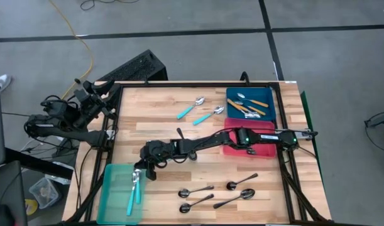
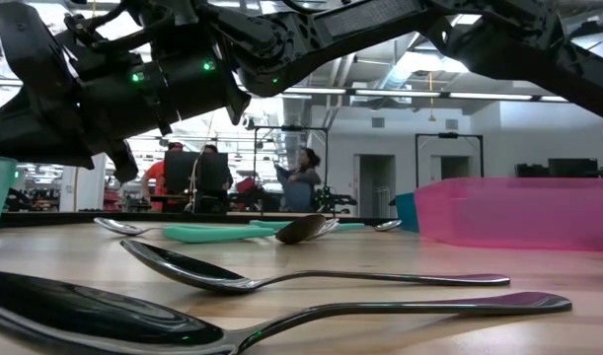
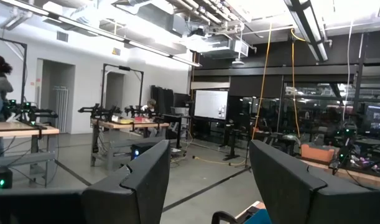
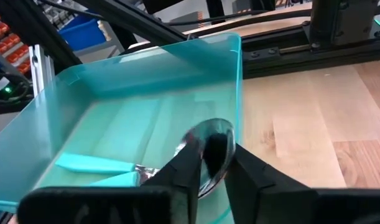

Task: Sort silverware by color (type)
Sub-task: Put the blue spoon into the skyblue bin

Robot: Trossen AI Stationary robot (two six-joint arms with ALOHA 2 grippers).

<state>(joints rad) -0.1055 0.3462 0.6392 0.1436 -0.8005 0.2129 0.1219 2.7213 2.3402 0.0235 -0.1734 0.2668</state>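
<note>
Jaws of the right gripper (image 4: 211, 167) stand a little apart above the teal bin (image 1: 112, 188), with the shiny bowl of a teal-handled spoon (image 4: 205, 149) between the fingers; whether the fingers press on the spoon cannot be told. In the high view this gripper (image 1: 141, 171) hangs at the bin's inner edge at the counter's (image 1: 154, 113) near-left corner, the right arm reaching across from the right side. Two teal handles (image 1: 134, 194) lie in the bin. The left gripper (image 3: 205, 180) waits off the counter's left edge, raised and pointing into the room, its jaws wide apart and empty. Two more teal-handled spoons (image 1: 201, 110) lie on the bare wood near the far edge. The blue bin (image 1: 270, 108) at the far-right corner holds orange-handled spoons (image 1: 251, 105), and the pink bin (image 1: 232, 147) sits just in front of it, partly under the right arm. Four all-dark metal spoons (image 1: 220, 191) lie along the near edge. People (image 2: 301, 177) stand in the room beyond.
</note>
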